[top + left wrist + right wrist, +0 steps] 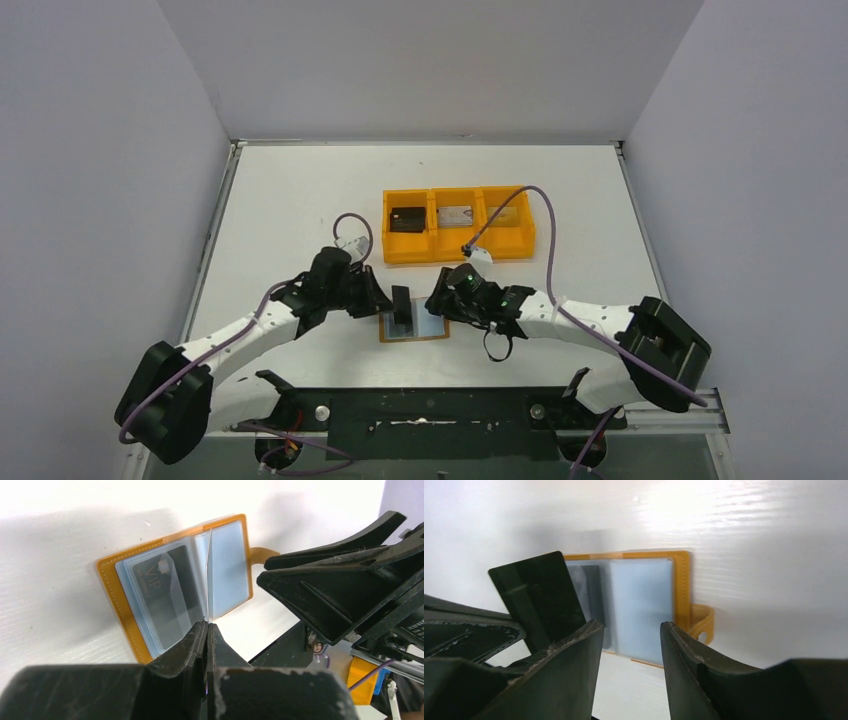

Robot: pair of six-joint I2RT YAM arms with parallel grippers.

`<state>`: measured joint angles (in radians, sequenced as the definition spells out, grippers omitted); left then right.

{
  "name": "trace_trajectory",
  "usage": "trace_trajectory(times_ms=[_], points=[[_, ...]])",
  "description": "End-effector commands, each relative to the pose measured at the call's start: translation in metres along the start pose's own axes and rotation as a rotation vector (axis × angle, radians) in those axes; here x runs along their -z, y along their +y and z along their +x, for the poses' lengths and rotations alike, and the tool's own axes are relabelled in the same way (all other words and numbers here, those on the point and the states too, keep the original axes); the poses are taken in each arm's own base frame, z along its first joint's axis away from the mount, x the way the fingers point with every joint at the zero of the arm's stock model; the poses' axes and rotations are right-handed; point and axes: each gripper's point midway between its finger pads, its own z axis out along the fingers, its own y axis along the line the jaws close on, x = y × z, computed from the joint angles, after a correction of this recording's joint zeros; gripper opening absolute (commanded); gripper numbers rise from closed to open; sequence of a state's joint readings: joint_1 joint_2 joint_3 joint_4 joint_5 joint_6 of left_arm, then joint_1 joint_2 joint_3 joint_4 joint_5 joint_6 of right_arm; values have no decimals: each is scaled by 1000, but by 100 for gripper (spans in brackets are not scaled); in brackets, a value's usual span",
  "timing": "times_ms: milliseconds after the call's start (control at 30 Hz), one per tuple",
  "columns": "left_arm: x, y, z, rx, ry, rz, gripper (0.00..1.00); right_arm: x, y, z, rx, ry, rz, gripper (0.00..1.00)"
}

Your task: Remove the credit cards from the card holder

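The left gripper [207, 626] pinches what seems a stiff, slick dark card [540, 596] by its edge, while the right gripper [631, 630] stands spread and empty.

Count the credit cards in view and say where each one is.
5. A dark card, a silvery card and a gold card in the orange tray; an upright card pinched by the left gripper; a VIP card sleeved in the card holder. Others may be hidden.
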<state>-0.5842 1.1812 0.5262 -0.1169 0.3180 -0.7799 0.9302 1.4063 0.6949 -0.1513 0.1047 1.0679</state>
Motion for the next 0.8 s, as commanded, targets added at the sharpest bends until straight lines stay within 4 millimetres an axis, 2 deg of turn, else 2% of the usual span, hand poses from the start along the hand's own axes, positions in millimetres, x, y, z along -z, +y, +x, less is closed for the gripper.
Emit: trace_trajectory(times_ms=[0, 200, 500, 767], points=[[18, -22, -26, -44, -105, 79, 0, 14, 39, -26, 1, -109, -194, 48], [33, -36, -34, -43, -142, 183, 0, 36, 64, -42, -45, -222, -434, 55], [49, -55, -34, -11, -145, 376, 0, 53, 91, -42, -24, -155, -668, 57], [60, -73, -33, -46, -109, 486, 0, 56, 99, -49, -29, -113, -782, 57]])
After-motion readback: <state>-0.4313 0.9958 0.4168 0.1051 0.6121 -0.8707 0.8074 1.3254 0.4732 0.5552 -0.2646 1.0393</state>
